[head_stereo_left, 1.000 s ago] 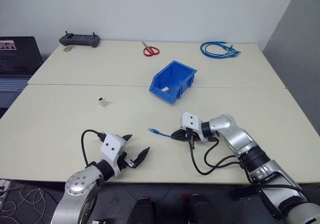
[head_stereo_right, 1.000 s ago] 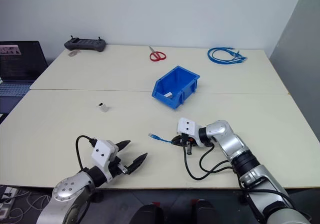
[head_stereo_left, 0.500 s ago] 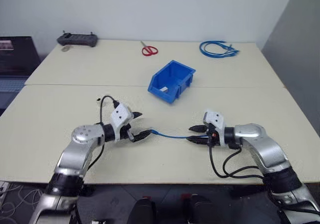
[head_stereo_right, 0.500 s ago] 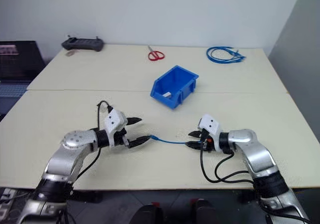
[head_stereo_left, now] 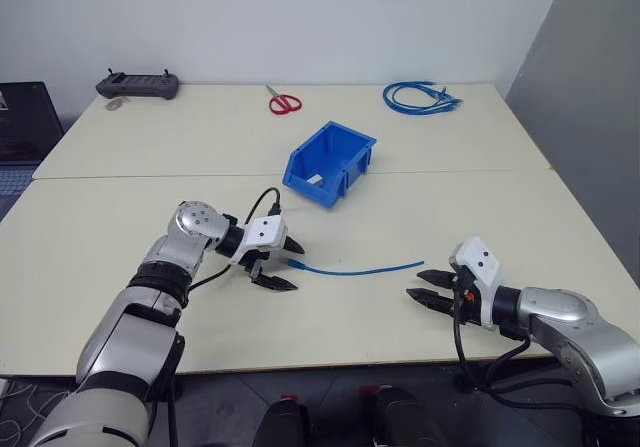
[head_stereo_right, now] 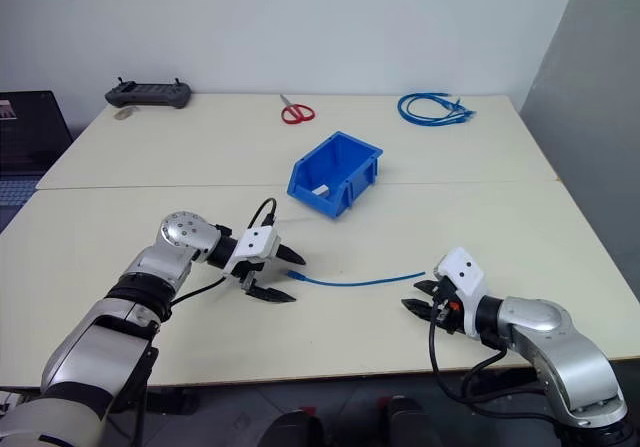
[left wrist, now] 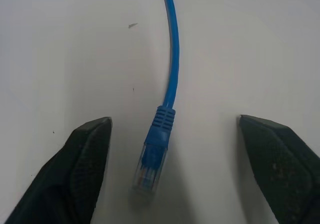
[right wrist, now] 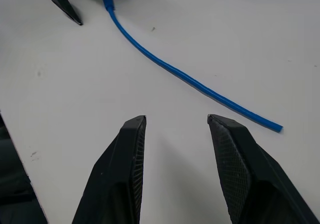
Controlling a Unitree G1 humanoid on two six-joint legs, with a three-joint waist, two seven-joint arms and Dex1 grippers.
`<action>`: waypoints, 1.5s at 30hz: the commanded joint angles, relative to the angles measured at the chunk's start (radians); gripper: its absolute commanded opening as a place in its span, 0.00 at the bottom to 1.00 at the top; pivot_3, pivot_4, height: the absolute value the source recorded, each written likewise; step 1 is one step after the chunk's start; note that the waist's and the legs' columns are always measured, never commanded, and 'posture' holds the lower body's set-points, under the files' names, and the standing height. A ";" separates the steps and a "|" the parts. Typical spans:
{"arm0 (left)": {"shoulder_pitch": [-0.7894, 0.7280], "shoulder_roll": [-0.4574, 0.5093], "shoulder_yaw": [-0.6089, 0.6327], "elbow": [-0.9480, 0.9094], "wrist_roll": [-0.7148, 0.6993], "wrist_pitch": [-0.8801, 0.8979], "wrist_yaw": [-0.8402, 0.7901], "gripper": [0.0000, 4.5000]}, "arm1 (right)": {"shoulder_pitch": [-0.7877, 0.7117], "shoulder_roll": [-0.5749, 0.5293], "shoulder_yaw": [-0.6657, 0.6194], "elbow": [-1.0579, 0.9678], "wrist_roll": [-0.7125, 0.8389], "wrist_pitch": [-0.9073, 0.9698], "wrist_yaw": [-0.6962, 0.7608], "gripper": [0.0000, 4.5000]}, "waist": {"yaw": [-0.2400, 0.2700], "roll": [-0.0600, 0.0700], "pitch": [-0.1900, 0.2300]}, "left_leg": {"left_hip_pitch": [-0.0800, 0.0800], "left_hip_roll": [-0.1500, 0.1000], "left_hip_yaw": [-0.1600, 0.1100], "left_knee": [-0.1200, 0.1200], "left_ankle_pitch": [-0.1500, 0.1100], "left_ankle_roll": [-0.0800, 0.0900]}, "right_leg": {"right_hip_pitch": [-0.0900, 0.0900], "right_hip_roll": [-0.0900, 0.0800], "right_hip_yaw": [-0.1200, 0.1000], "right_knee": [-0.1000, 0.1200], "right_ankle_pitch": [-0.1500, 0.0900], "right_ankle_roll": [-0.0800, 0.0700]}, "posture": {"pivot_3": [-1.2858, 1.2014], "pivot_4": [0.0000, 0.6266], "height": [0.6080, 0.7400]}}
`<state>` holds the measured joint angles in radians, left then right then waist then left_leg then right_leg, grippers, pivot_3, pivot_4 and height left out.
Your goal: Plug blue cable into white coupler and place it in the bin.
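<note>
The blue cable [head_stereo_left: 355,270] lies loose and nearly straight on the table in front of the bin [head_stereo_left: 345,145], a bright blue bin standing further back. My left gripper [head_stereo_left: 298,270] is open, one finger on each side of the cable's plug [left wrist: 150,159], and neither finger touches it. My right gripper [head_stereo_left: 414,285] is open and empty. It sits a short way back from the cable's other end [right wrist: 272,126]. The white coupler is hidden from view.
A small white piece [head_stereo_left: 315,179] lies inside the bin. At the table's far side are red scissors [head_stereo_left: 283,101], a coil of blue cables [head_stereo_left: 415,96] and a black controller [head_stereo_left: 138,85]. A laptop [head_stereo_left: 20,117] stands at the left edge.
The camera has shifted. My right gripper has opened, let go of the cable and drawn back to the right. My left gripper swung in from the table's front edge to the plug end.
</note>
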<state>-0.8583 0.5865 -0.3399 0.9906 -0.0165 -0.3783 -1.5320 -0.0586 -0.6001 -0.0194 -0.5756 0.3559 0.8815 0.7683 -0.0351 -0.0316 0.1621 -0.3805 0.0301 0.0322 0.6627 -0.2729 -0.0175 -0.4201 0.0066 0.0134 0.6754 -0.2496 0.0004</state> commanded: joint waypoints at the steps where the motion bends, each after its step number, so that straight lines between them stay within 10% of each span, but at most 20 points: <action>1: -0.011 0.009 -0.032 0.101 0.090 -0.038 -0.021 0.72 | -0.006 -0.012 -0.027 -0.037 0.028 -0.006 -0.022 0.46 | 0.000 0.000 0.000 | 0.000 0.000 0.000 0.000 0.000 0.000 | 0.000 0.000 0.000 0.000 0.000 0.000 | 0.52 0.24 1.00; 15: 0.019 0.021 0.008 0.072 0.075 -0.026 -0.055 0.06 | -0.068 -0.038 0.008 0.026 0.047 -0.031 -0.029 0.46 | 0.001 0.000 0.000 | 0.000 0.000 0.000 0.000 0.000 0.000 | 0.000 0.001 0.000 0.000 0.000 0.000 | 0.52 0.24 1.00; 27: 0.248 -0.149 0.232 -0.934 -0.440 1.109 0.240 0.05 | -0.134 0.168 -0.178 0.036 0.501 0.292 -0.100 0.46 | 0.006 -0.006 0.004 | -0.009 0.007 -0.002 0.003 0.000 0.000 | -0.004 -0.002 -0.002 -0.001 0.000 0.000 | 0.52 0.24 1.00; 45: 0.299 -0.175 0.291 -1.070 -0.654 1.310 0.414 0.05 | -0.278 0.293 -0.170 0.170 0.730 0.347 -0.264 0.46 | 0.004 -0.005 0.005 | -0.004 0.008 0.000 0.000 0.000 0.000 | -0.002 0.001 0.001 -0.002 0.000 0.000 | 0.52 0.24 1.00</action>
<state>-0.5370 0.4151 -0.0794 -0.0422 -0.6228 0.9097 -1.1253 -0.3320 -0.3038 -0.2007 -0.3869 1.0509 1.2414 0.4975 -0.0314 -0.0365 0.1672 -0.3842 0.0384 0.0318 0.6630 -0.2729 -0.0178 -0.4220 0.0079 0.0144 0.6737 -0.2497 0.0001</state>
